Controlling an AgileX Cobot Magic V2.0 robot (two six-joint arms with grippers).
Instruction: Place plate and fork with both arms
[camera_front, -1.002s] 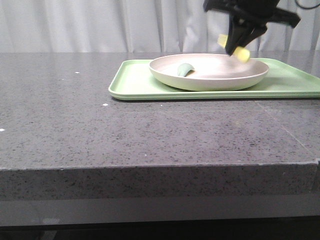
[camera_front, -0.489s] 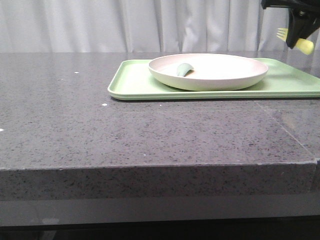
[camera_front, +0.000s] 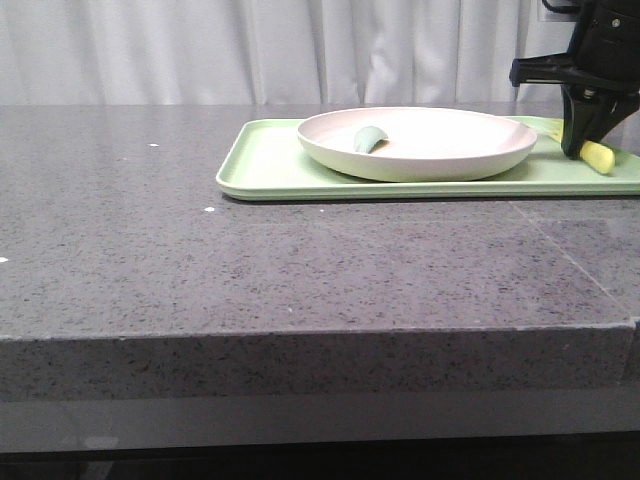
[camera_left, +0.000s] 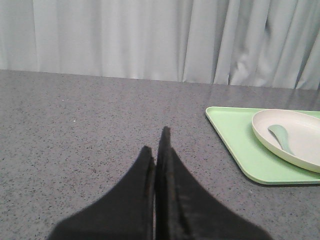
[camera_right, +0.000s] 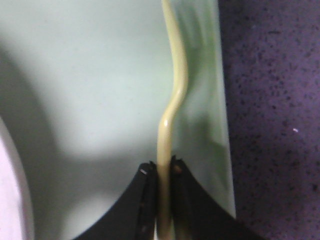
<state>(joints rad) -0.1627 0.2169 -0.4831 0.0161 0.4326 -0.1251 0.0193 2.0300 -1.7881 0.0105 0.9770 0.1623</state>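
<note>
Now I am at the fork-placing step. My right gripper (camera_front: 585, 140) is clamped on the fork (camera_right: 170, 115), its jaws pinching the pale yellow handle, and it hangs low over the right end of the green tray (camera_front: 270, 165), just right of the plate (camera_front: 418, 142). In the right wrist view the fork runs away from my fingertips (camera_right: 147, 187) along the tray's right strip, close to its edge, with the grey table (camera_front: 300, 270) beyond. Whether the fork already touches the tray I cannot tell; in the front view its yellow end shows right of the jaws and its tines left of them.

The plate sits on the tray toward the far right of the table, with a small green spoon (camera_front: 368, 139) lying in it. My left gripper (camera_left: 159, 155) is closed on nothing, hovering over bare table to the left of the tray.

Next, I judge, the fork wants a short lowering until it lies flat, then the jaws parting and a straight lift, keeping clear of the tray's edge so it does not slip off.

Half a second ago the right gripper was higher at the right edge of view; a second ago it was above the plate's right side.
</note>
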